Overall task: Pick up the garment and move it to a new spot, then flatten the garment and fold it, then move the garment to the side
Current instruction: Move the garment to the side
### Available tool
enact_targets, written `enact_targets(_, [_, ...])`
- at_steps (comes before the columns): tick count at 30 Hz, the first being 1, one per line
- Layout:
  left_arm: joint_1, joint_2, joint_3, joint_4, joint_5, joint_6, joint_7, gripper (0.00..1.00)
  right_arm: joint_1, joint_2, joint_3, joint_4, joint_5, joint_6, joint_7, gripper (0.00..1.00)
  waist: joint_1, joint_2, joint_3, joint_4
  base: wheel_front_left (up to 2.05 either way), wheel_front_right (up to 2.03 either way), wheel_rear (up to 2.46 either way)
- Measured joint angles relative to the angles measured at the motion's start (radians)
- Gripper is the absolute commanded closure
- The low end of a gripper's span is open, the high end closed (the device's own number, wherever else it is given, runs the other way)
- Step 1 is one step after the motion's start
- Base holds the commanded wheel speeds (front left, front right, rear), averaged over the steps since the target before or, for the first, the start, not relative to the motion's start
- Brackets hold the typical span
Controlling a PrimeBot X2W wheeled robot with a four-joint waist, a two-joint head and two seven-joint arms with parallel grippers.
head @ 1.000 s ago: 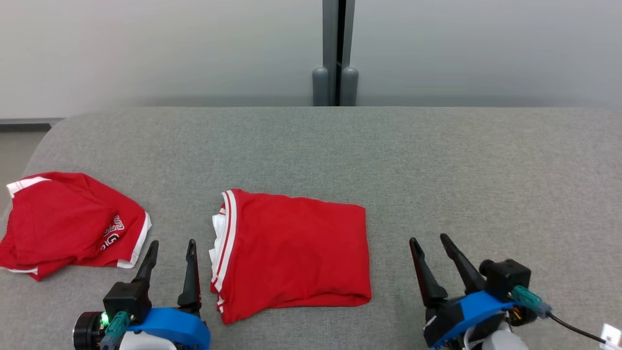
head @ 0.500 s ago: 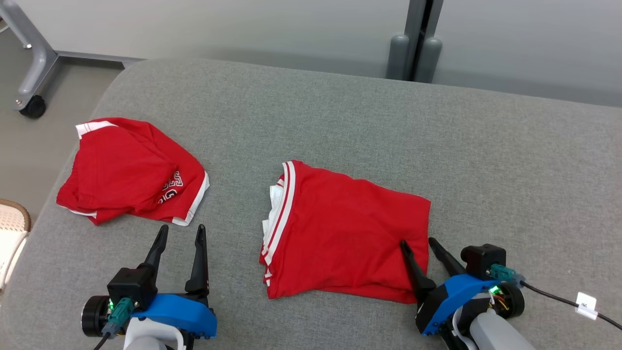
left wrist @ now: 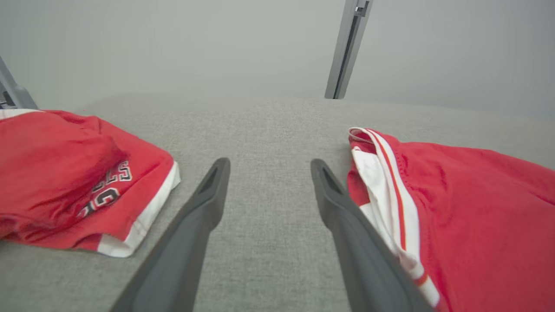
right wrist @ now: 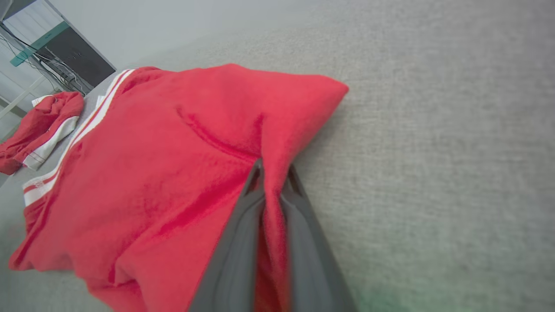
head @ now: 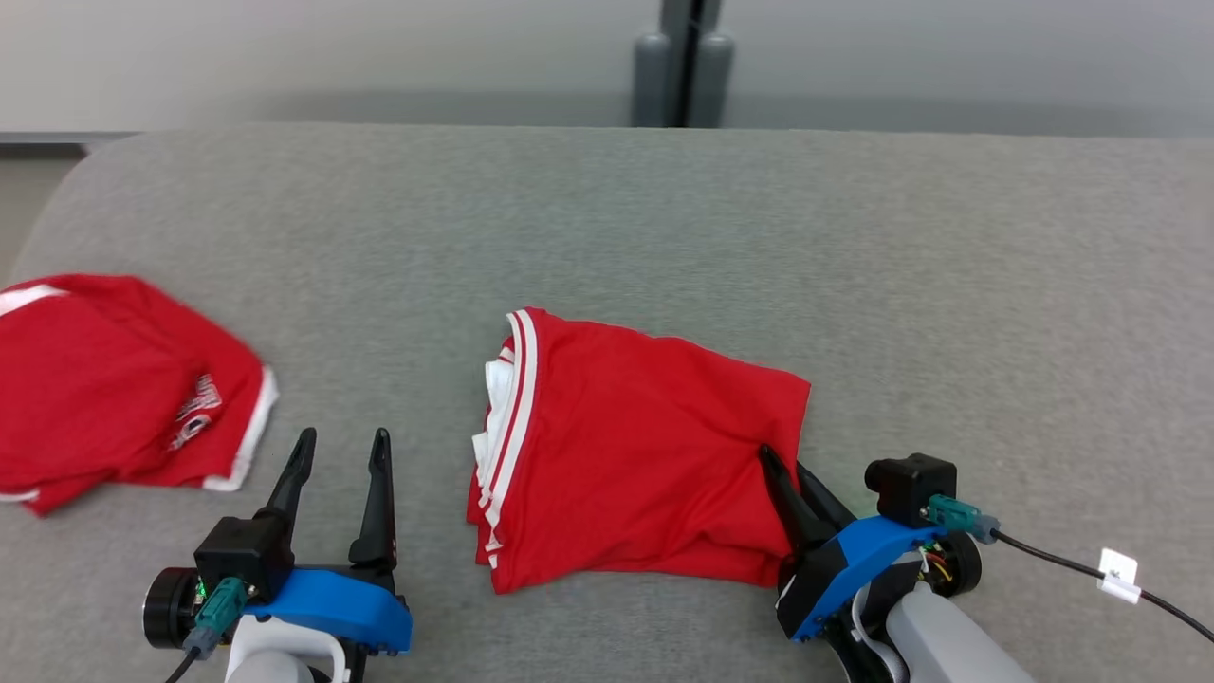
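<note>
A: What is gripped by the right pincer?
B: The right edge of the folded red garment is pinched between its nearly closed fingers. The left pincer is spread wide and empty.
A: What is left?
B: Folding appears done. The garment is laid at the middle of the desk, so only the move aside is judged outstanding.

Wide grey padded surface, woven cloth cover, rounded at its far left corner. Bears two things, well apart. Near the middle, toward the near edge: folded red garment, lying roughly flat in layers, white-striped band and white lining at its left end, right near corner puckered upward. At the left edge: second red garment, loosely bunched, white trim, white lettering partly showing.
</note>
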Motion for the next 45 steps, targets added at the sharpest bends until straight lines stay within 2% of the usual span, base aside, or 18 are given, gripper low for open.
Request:
enact_targets(14, [0.022, 0.028, -0.027, -0.058, 0.017, 0.000, 0.000, 0.00, 0.122, -0.004, 0.015, -0.168, -0.022, -0.001, 0.001, 1.00, 0.0001, 0.0000, 0.039, -0.449, 0.00, 0.00, 0.00])
enact_targets(19, [0.037, 0.029, -0.034, -0.072, 0.024, 0.000, 0.000, 0.00, 0.166, -0.006, 0.012, -0.211, -0.035, -0.001, 0.002, 1.00, 0.0000, -0.0001, 0.021, -0.566, 0.00, 0.00, 0.00])
enact_targets(23, [0.037, 0.033, -0.038, -0.083, 0.025, 0.000, 0.000, 0.00, 0.189, -0.005, -0.001, -0.244, -0.041, -0.001, 0.002, 1.00, 0.0000, -0.0001, 0.004, -0.622, 0.00, 0.00, 0.00])
enact_targets(27, [0.036, 0.040, -0.053, -0.094, 0.025, 0.000, 0.000, 0.00, 0.186, -0.006, -0.022, -0.256, -0.069, -0.001, 0.002, 1.00, -0.0001, -0.0003, 0.008, -0.625, 0.00, 0.00, 0.00])
enact_targets(33, [0.024, 0.067, -0.072, -0.104, 0.010, 0.000, 0.000, 0.00, 0.067, -0.005, -0.120, -0.172, -0.199, -0.001, 0.002, 1.00, 0.0000, -0.0002, 0.028, -0.560, 0.00, 0.00, 0.00])
enact_targets(40, [-0.005, 0.095, -0.083, -0.119, -0.019, 0.000, 0.000, 0.00, -0.111, -0.005, -0.403, -0.032, -0.482, -0.001, 0.057, 1.00, 0.0000, -0.0002, 0.060, -0.438, 0.00, 0.00, 0.00])
enact_targets(45, [-0.010, 0.107, -0.079, -0.122, -0.034, 0.000, 0.000, 0.00, -0.169, -0.014, -0.652, -0.052, -0.728, -0.001, 0.140, 1.00, 0.0001, -0.0002, 0.091, -0.360, 0.00, 0.00, 0.00])
